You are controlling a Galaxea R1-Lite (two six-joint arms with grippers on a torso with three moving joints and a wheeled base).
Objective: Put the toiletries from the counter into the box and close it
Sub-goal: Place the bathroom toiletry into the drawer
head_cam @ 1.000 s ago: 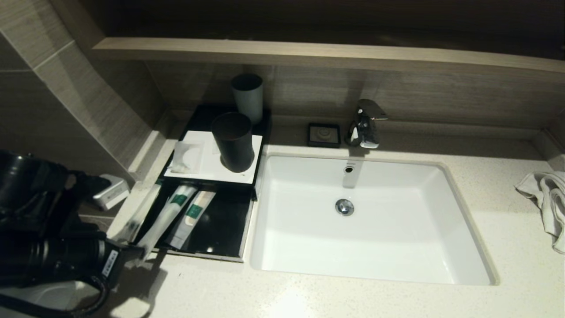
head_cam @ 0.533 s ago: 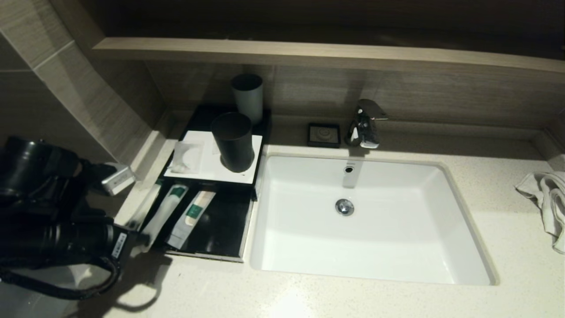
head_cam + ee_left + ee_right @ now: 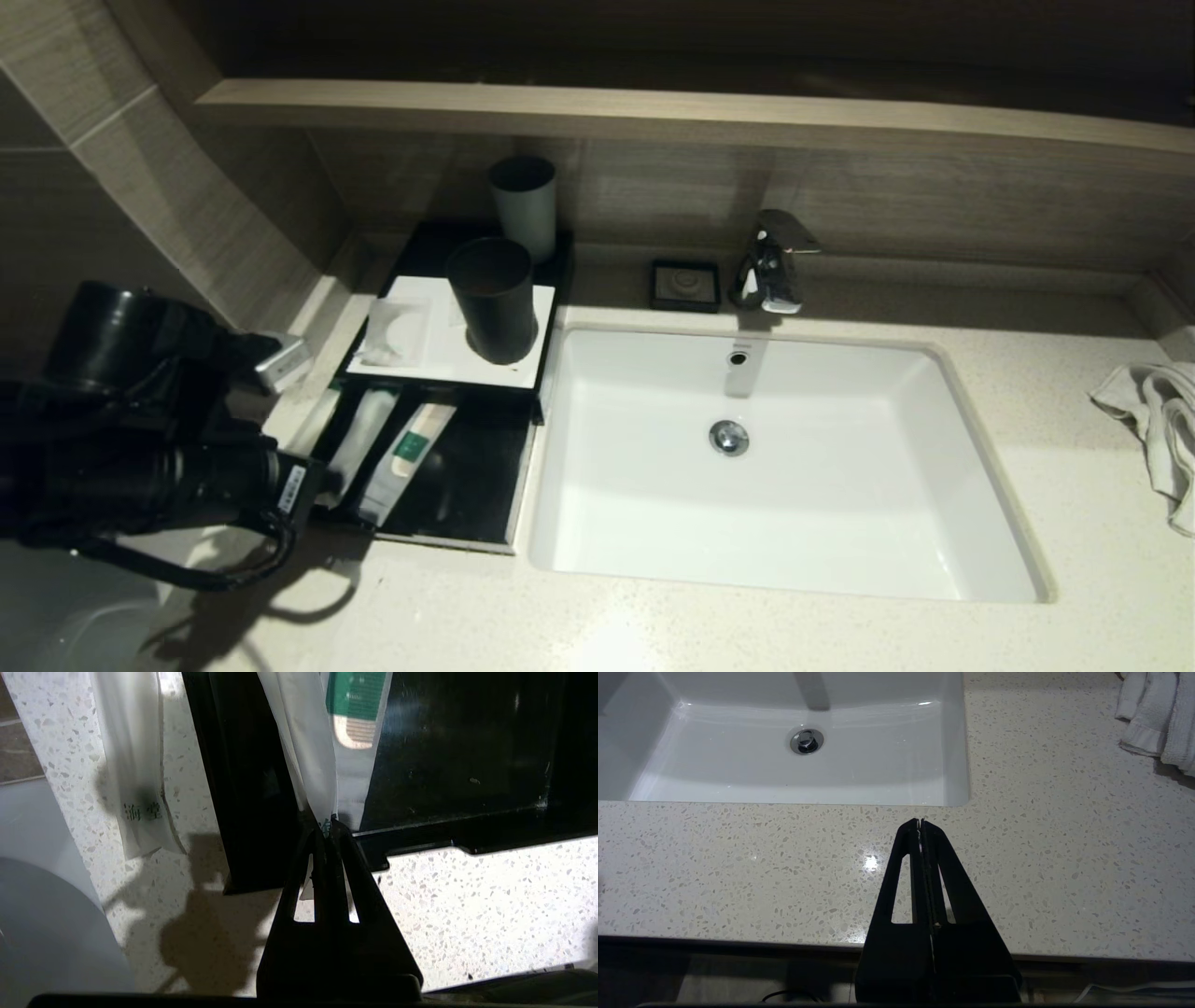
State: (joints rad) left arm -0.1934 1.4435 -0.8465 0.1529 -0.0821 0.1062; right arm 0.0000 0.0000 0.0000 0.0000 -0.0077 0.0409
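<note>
The box [image 3: 439, 362] stands left of the sink with its black drawer [image 3: 467, 476] pulled out. A green-labelled packet [image 3: 406, 453] lies in the drawer. My left gripper [image 3: 320, 481] is at the drawer's front left corner, shut on the end of a long white packet [image 3: 303, 742] that reaches into the drawer beside the green-labelled packet [image 3: 357, 718]. Another long translucent packet [image 3: 135, 765] lies on the counter [image 3: 747, 625] just left of the box. The small square packet [image 3: 397, 331] rests on the box's white top. My right gripper [image 3: 920, 821] is shut and empty over the counter's front edge.
A dark cup [image 3: 492, 299] stands on the box's white top, with a grey cup [image 3: 525, 205] behind it. The white sink [image 3: 794, 523] lies right of the box, with a faucet [image 3: 770, 261] and small black dish [image 3: 685, 285] behind. A towel [image 3: 1158, 429] lies far right. A tiled wall rises at left.
My left arm has moved away from me and rightward toward the drawer, carrying the long white packet further in over the drawer. The right gripper's earlier state is not shown.
</note>
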